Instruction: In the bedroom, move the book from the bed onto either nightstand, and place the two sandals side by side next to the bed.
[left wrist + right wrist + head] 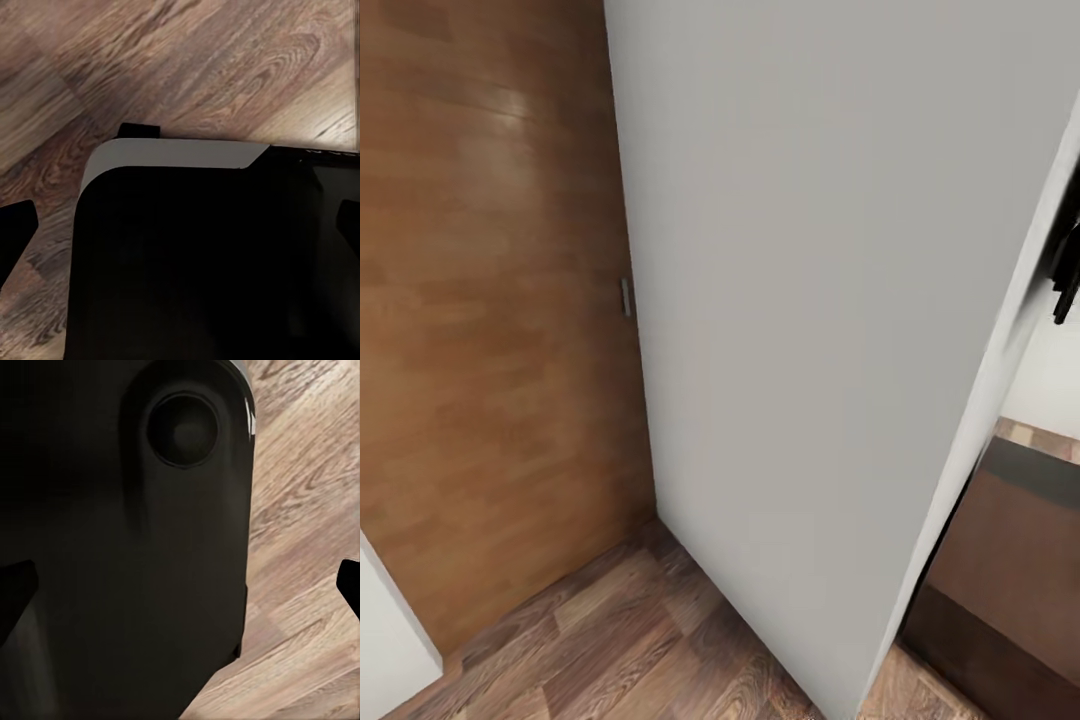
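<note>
Wrist views look straight down past the robot's dark body [202, 262] to the plank floor [225, 67], the arms apparently tucked in for driving; each shows dark fingertips [15, 592] at opposite frame edges, so both grippers seem wide and empty. Head view: a white wall [810, 300] fills twelve o'clock, with brown furniture [1000, 570] at four; book, bed and sandals are unseen, probably beyond.

The head camera looked down, close against a white wall [810, 300]. Both wrist cameras faced the wood-plank floor [195, 67] past the robot's dark body [127, 555].
</note>
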Tool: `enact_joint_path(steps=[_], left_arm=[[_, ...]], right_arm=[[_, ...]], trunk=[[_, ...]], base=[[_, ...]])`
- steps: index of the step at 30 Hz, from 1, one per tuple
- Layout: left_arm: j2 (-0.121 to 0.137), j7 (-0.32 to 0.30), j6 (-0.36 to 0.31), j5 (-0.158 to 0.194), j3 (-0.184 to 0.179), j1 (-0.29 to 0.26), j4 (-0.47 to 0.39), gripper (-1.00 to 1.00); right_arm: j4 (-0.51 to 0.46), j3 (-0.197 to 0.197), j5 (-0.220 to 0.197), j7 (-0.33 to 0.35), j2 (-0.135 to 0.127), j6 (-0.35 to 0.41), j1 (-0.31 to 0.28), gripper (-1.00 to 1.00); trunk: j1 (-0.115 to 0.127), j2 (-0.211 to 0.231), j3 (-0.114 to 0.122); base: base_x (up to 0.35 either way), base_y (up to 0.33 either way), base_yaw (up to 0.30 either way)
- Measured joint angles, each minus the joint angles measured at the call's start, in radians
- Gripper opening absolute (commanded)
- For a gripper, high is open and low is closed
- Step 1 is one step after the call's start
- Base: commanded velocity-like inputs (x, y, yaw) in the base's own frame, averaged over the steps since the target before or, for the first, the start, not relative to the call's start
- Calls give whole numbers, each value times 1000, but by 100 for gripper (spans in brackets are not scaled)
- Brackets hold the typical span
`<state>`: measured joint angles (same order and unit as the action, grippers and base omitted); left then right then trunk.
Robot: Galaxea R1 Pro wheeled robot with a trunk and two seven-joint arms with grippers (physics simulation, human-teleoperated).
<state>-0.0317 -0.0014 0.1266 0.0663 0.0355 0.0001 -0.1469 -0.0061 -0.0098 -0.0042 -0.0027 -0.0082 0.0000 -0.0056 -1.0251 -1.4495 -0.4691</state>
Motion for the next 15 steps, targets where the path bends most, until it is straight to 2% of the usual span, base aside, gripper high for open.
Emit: enact_joint_path(steps=[15], left_arm=[[1,0,0,-1,0,0,0,100]], right_arm=[[0,0,0,1,2,0,0,100]], trunk=[[0,0,0]], base=[[0,0,-285]])
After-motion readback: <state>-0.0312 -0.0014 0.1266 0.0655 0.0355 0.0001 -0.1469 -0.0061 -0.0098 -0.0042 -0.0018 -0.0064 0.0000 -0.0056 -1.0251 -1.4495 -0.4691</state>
